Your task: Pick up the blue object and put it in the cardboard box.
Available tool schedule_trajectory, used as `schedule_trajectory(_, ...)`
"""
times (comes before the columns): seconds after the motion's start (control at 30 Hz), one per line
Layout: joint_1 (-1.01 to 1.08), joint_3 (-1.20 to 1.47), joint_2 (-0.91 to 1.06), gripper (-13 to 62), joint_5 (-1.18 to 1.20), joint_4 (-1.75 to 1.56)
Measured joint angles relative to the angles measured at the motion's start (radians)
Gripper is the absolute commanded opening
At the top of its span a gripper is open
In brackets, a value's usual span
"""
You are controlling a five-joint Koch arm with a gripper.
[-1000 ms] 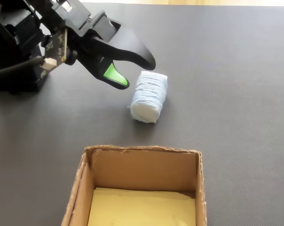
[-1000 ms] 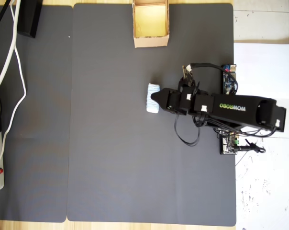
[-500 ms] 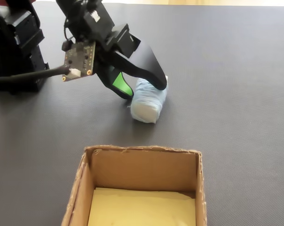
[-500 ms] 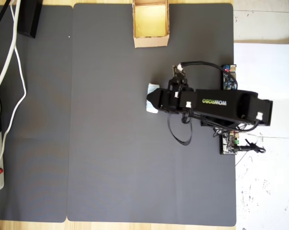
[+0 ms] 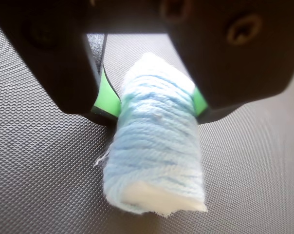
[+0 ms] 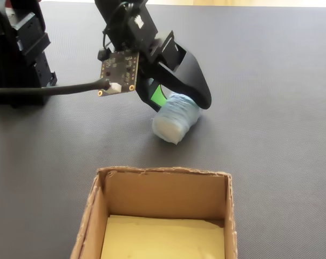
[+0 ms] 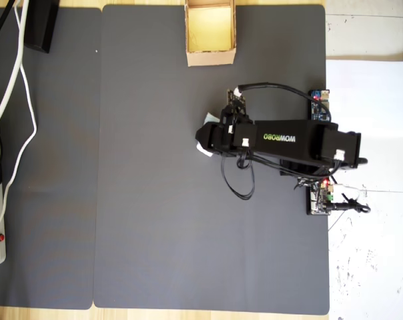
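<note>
The black end effector [image 5: 156,105], with its green inner pads [image 5: 105,100], is closed around the small pale blue, ribbed, soft-looking roll [image 5: 156,146], which is pinched near one end while the rest sticks out beyond the jaws. In the fixed view the roll [image 6: 175,117] is seen low over the dark grey textured mat [image 6: 271,108] that covers the counter; whether its free end touches the mat cannot be told.

The main risk is judged to be slippage. The roll is gripped off-centre, so it may be tilted or drawn out of the pads during lifting. Because the material looks compressible, the hold may be loosened as the yarn-like windings give way. A loose thread at the frayed end could also be caught on the mat.

The tan rectangular cardboard box [image 6: 165,197] with a yellowish inside is seen well apart from the roll, so a release made too early would drop the roll onto the mat, and a low carry could knock it against the near wall.

The roll appears whitish at its cut end, with faint blue streaks wound around it.
</note>
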Motion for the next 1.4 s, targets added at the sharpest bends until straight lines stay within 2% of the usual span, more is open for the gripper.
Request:
schedule_trajectory(0.17, -0.003, 0.104, 0.046, 2.8, -0.040, -0.147)
schedule_trajectory(0.5, -0.003, 0.474, 0.247, 2.6, 0.086, -0.684)
schedule_trajectory(0.8, 0.061, 0.506, 0.374, 2.6, 0.110, -0.854)
schedule_trajectory(0.93, 0.140, 0.468, 0.390, 2.6, 0.120, -0.864)
schedule_trajectory(1.2, 0.469, 0.051, 0.166, 2.6, 0.107, -0.877)
schedule_trajectory(1.4, 0.604, -0.089, 0.087, 2.6, -0.006, -0.591)
